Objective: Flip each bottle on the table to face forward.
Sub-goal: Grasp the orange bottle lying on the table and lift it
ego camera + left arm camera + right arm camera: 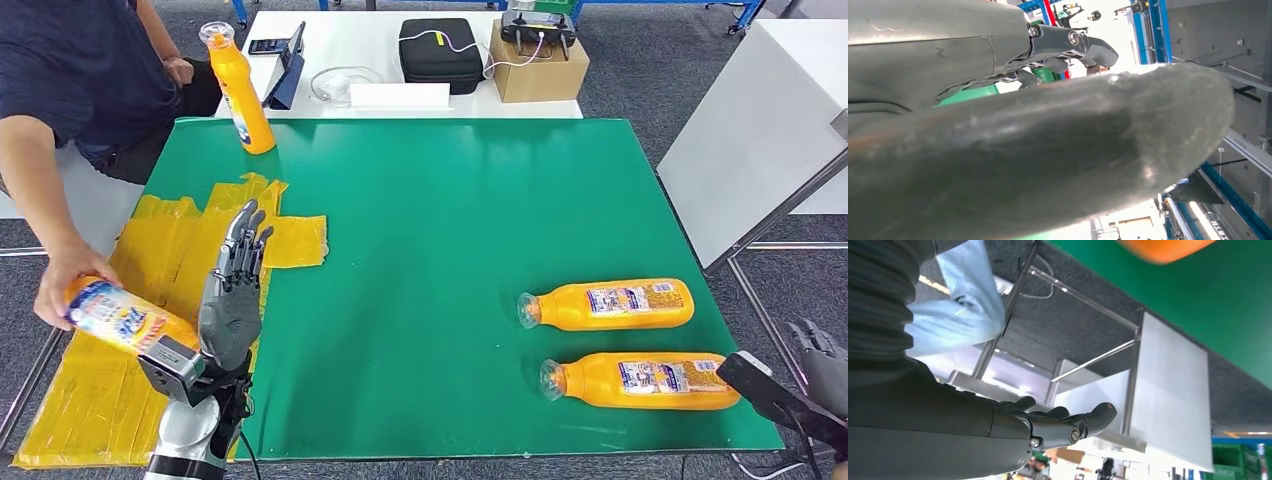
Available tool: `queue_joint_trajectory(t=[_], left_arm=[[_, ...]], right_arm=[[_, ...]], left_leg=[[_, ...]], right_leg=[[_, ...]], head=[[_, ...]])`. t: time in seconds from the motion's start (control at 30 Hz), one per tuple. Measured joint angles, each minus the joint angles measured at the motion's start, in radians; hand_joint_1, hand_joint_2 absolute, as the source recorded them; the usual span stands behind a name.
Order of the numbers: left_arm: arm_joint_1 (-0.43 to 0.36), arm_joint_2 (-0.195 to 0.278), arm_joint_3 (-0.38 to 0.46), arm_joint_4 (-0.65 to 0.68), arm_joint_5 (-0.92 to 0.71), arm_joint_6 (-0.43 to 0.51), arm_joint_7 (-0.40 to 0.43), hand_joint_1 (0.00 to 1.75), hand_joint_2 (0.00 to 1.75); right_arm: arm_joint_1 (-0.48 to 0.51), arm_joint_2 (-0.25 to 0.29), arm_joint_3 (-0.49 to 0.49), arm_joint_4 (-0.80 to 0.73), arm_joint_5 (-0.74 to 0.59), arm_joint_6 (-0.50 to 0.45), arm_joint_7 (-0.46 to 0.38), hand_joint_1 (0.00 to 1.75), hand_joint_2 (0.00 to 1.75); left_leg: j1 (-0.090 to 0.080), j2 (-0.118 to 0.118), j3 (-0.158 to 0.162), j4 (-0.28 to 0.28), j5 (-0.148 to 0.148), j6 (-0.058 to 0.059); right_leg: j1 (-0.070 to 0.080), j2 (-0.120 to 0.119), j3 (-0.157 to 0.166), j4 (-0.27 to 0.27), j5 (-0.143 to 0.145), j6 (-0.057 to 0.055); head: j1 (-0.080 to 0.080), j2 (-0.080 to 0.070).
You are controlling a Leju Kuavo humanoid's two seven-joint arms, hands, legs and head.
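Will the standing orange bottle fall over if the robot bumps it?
Probably, yes. The upright bottle is tall and narrow with a small base, so a nudge near its cap would likely tip it. It looks like smooth plastic, so it may slip in the fingers. Once down, it could roll on the green mat.

green table (pixel 420 230), three bottles (pixel 610 304), yellow sheet (pixel 160 260)

- The two orange bottles lying on the green worktop (pixel 450 220) are each showing a printed label: the farther bottle (pixel 610 304) and the nearer bottle (pixel 645 381). The print is too small to read.
- The upright bottle (pixel 240 90) at the worktop's far left corner is showing a label edge, unreadable.
- The bottle in the person's hand (pixel 125 318) is showing a blue and white label with blurred characters, not legible.
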Motion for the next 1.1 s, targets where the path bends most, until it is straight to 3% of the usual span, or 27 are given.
queue_joint_trajectory(t=[0.57, 0.73, 1.1], left_arm=[[-0.005, 0.002, 0.000, 0.008, 0.001, 0.000, 0.000, 0.00, 0.00], [-0.005, 0.004, 0.000, 0.010, 0.005, -0.002, -0.005, 0.00, 0.00], [0.006, 0.016, 0.002, 0.010, 0.013, 0.000, -0.014, 0.00, 0.00]], right_arm=[[-0.028, 0.003, 0.060, 0.040, -0.010, 0.000, -0.001, 0.00, 1.75], [-0.020, -0.010, 0.113, 0.033, -0.104, 0.039, -0.025, 0.00, 1.75], [0.112, -0.079, 0.152, -0.200, -0.264, 0.085, -0.042, 0.00, 1.75]], left_leg=[[0.000, -0.001, -0.001, 0.000, 0.000, 0.000], [0.000, -0.002, -0.001, 0.000, 0.000, 0.000], [0.000, -0.003, -0.001, 0.000, 0.000, 0.000]], right_leg=[[0.000, 0.000, 0.000, 0.000, 0.000, 0.000], [0.000, 0.000, 0.000, 0.000, 0.000, 0.000], [0.000, -0.001, 0.000, 0.000, 0.000, 0.000]], head=[[0.000, 0.000], [0.000, 0.000], [0.000, 0.000]])
